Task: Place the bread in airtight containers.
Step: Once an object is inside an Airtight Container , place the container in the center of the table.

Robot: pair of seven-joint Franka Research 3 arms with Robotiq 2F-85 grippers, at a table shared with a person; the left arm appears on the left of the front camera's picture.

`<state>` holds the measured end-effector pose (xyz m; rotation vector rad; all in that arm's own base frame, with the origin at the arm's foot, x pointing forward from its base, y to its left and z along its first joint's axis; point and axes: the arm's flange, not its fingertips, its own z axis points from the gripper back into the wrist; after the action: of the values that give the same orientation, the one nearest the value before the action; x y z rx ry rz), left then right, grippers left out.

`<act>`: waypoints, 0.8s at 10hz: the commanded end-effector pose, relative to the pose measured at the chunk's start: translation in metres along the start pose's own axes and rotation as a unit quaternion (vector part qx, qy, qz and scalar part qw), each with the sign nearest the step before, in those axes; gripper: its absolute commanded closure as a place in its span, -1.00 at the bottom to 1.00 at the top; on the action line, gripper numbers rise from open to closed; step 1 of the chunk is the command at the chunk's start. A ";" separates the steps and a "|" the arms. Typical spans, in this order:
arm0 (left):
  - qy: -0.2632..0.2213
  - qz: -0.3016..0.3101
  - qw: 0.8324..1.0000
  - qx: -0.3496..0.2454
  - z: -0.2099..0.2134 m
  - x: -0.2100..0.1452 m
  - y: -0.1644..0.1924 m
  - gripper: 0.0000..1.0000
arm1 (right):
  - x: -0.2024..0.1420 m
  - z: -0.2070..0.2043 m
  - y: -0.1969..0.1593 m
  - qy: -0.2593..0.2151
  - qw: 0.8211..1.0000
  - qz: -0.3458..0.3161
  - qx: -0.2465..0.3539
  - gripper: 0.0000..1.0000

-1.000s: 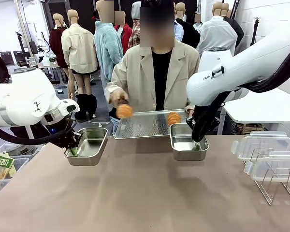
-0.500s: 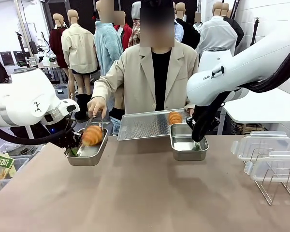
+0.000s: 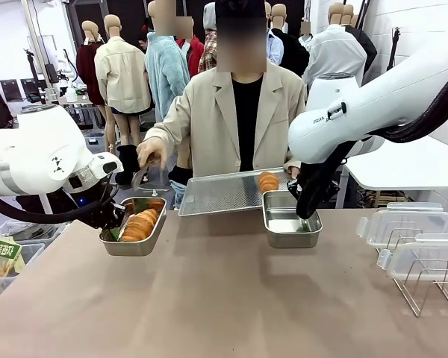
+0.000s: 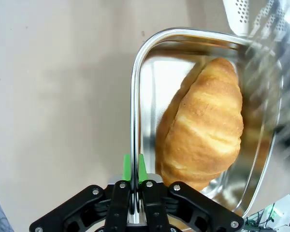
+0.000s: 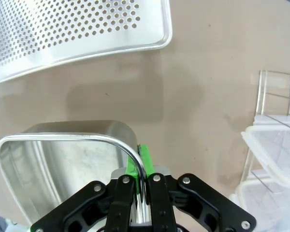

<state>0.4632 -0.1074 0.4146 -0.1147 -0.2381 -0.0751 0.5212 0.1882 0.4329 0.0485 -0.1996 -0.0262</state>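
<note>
looking across the matte brown tabletop [image 3: 224, 306] from the front camera, i see the left gripper [image 3: 113, 230] clamped on the rim of the left tin [image 3: 138, 246], a small rectangular stainless-steel container with rounded corners. in the left wrist view the jaws are pinched tight on that thin rim [image 4: 134, 92], one green pad [image 4: 127, 164] inside the wall and one outside. the first roll [image 3: 140, 224], a golden-orange, ridged, croissant-like piece of bread, lies lengthwise inside the left tin, glossy crust up, covering much of the floor.

the right gripper [image 3: 302, 212] is likewise closed on the rim of the right tin [image 3: 291, 240], a matching steel container. the right wrist view shows the pads gripping a rounded corner of that rim [image 5: 63, 137], with bare metal inside. the second roll [image 3: 268, 181] sits on the right end of the large perforated metal tray [image 3: 224, 192], just behind the right tin.

the person's hand [image 3: 151, 151] hovers above the left tin, apart from it, curled around a pair of metal tongs. two clear plastic lids [image 3: 407, 224] rest on a wire rack [image 3: 425, 287] at the table's right edge, well apart from both tins.
</note>
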 end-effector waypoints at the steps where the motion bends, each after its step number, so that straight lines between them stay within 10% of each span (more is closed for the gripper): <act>1: -0.010 -0.003 1.000 0.005 0.003 0.002 0.002 1.00 | -0.001 -0.002 0.000 -0.009 1.000 -0.003 0.004 1.00; 8: -0.010 -0.003 1.000 0.005 0.003 0.002 0.002 1.00 | -0.001 -0.002 0.000 -0.009 1.000 -0.003 0.004 1.00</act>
<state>0.4632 -0.1074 0.4147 -0.1147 -0.2381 -0.0751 0.5212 0.1882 0.4329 0.0485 -0.1996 -0.0262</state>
